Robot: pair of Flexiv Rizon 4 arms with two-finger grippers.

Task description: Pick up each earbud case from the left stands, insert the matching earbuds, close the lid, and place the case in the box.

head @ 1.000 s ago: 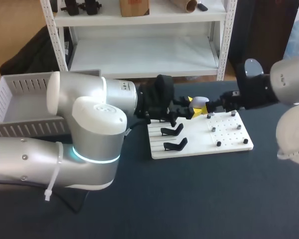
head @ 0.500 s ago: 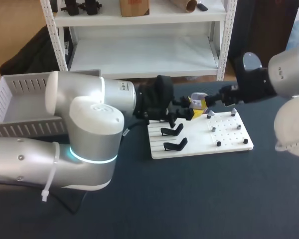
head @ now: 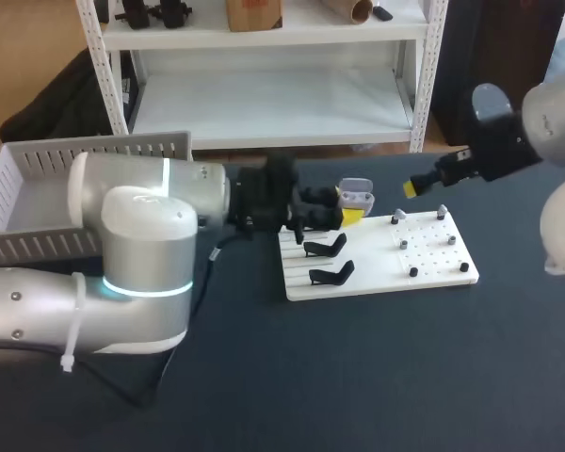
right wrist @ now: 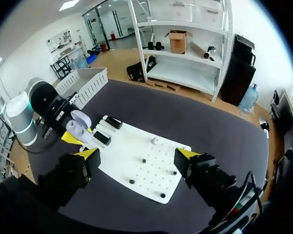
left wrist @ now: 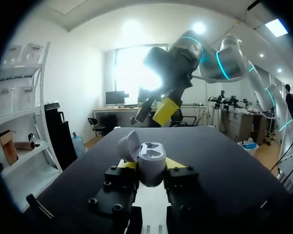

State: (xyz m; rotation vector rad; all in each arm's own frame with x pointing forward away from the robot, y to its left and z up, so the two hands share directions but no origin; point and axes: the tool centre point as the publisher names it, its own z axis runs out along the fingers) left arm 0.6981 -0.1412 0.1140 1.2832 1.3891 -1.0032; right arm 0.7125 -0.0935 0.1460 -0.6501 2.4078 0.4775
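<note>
A pale grey earbud case point(head: 356, 196) with its lid open sits upright in my left gripper point(head: 345, 215), which is shut on it just above the black stands point(head: 326, 247) on the white board point(head: 377, 279). In the left wrist view the case point(left wrist: 152, 163) fills the gap between the yellow tips, its lid point(left wrist: 129, 145) swung back. My right gripper point(head: 412, 188) hangs open above the board's peg side, well clear of the case; in its own view the right gripper point(right wrist: 138, 156) stands wide over the board point(right wrist: 151, 168). Small earbuds point(head: 396, 218) sit on pegs.
The white slatted box point(head: 38, 188) stands at the table's far left, behind my left arm. A second black stand point(head: 331, 273) sits nearer the front of the board. Dark tabletop point(head: 377, 377) lies in front of the board.
My right gripper has drawn back from the case, up and to the right. My left gripper, still holding the case, has shifted slightly left.
</note>
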